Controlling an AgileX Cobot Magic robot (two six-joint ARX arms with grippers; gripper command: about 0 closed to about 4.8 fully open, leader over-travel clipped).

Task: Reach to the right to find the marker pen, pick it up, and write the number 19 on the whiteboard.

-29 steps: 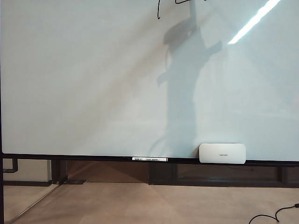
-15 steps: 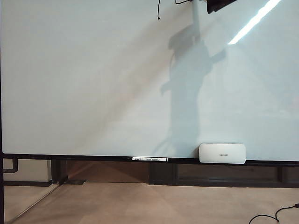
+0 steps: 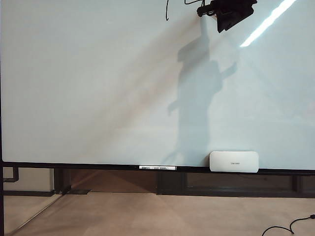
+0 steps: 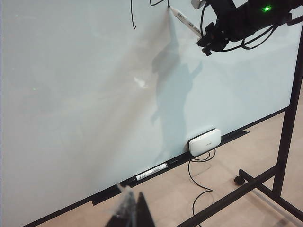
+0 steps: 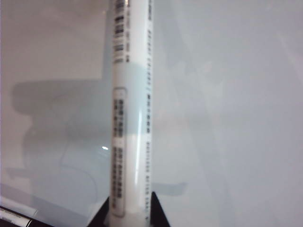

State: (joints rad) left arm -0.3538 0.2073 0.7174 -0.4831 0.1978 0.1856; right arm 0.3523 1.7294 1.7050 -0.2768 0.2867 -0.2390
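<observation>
The whiteboard (image 3: 98, 88) fills nearly the whole exterior view, glossy white within a thin dark frame, its dark bottom rail (image 3: 74, 166) running along the lower edge. My right gripper (image 3: 227, 14) hangs at the top of that view, right of centre, close to the board's surface; its shadow (image 3: 197, 93) falls down the board below it. In the left wrist view my right gripper (image 4: 208, 39) shows as a dark mass with cables and a green light, and its fingers are clamped on the marker pen (image 4: 185, 22), a white barrel slanting up toward the board, its tip meeting the surface at the end of a black stroke. In the right wrist view the marker pen (image 5: 131, 113) stands as a tall white barrel with printed bands, gripped at its base between my two dark fingertips (image 5: 102, 213). Of the number 19 (image 3: 167, 10), a thin black "1" stroke is visible at the top edge of the board, left of my right gripper; a further curved stroke beside it runs out of view. A white eraser (image 3: 234, 161) rests on the rail at lower right. A second marker (image 3: 157, 167) lies on the rail, left of the eraser. My left gripper (image 4: 130, 215) shows only as dark tips at the frame's edge; its jaws are shut on nothing.
</observation>
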